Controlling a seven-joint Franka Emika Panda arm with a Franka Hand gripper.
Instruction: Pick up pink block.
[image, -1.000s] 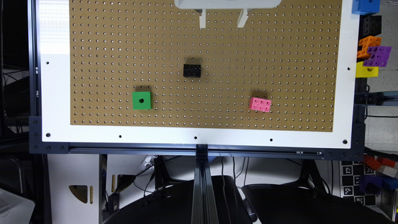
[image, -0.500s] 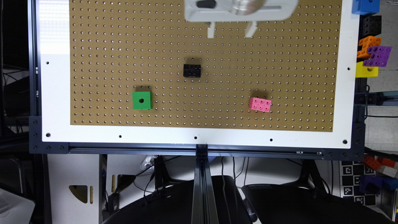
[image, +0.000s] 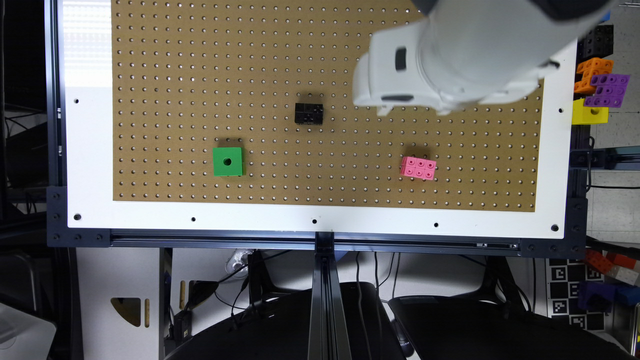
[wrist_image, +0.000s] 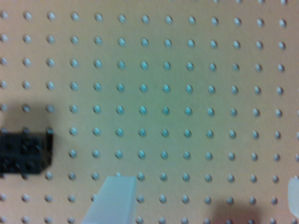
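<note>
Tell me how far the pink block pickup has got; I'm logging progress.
Early stage. Done: nothing lifted; the pink block lies on the pegboard. In hand: the gripper hangs open above the board, short of the block. Left: descend, close, lift.

Bare pegboard (image: 350, 165) rings the pink block (image: 418, 168); black block (image: 308, 113) and green cube (image: 228, 161) sit well apart.

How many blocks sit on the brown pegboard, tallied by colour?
Pink block: 1
Green block: 1
Black block: 1
Total on the pegboard: 3
</note>
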